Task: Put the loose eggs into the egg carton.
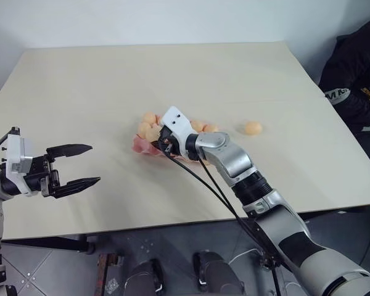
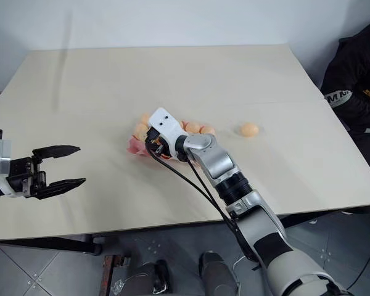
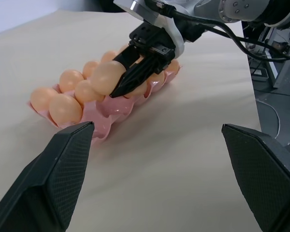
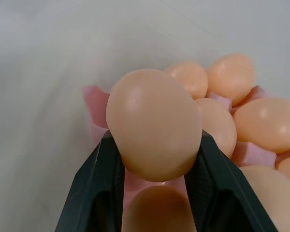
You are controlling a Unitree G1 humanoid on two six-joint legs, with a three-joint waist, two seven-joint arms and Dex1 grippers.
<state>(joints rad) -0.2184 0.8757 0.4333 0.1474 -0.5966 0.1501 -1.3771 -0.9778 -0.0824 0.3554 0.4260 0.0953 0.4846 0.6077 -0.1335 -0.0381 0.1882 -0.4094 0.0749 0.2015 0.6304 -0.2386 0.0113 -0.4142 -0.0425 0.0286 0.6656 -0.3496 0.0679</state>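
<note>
Egg (image 4: 153,123) clamped in right gripper (image 3: 130,79) above carton (image 3: 111,108), loose egg (image 1: 253,127) at its 3 o'clock, left gripper (image 1: 74,165) released.

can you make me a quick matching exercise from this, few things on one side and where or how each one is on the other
Things:
1. left hand
2. right hand
3. loose egg
4. egg carton

States:
a. lying alone on the table
b. pink, with eggs in its cups
c. open, holding nothing
d. shut on an egg above the carton

Pairs: 1-c, 2-d, 3-a, 4-b
</note>
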